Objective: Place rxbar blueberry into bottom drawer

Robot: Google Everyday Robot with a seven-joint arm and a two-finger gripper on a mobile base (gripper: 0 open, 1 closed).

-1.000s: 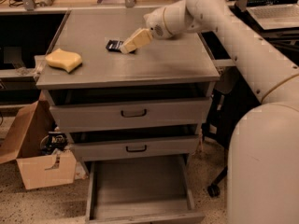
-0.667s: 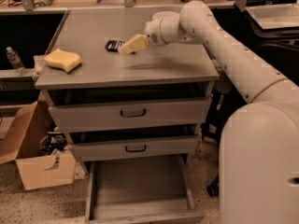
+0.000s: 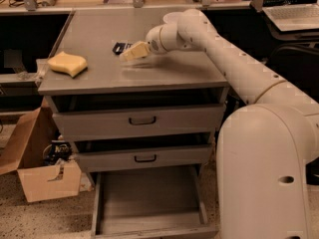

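Observation:
The rxbar blueberry (image 3: 118, 47), a small dark flat bar, lies on the grey cabinet top (image 3: 99, 73) near its middle back. My gripper (image 3: 128, 53) reaches in from the right and sits just right of the bar, its tip at the bar's edge. The bottom drawer (image 3: 149, 203) is pulled open at the foot of the cabinet, with a bare grey floor.
A yellow sponge-like lump (image 3: 68, 63) lies on the cabinet top's left side. Two partly open drawers with black handles (image 3: 142, 120) sit above the open one. An open cardboard box (image 3: 40, 168) stands on the floor at left. My arm and base (image 3: 264, 173) fill the right.
My arm has moved lower and forward across the cabinet top; the gripper stays by the dark bar, which has not moved.

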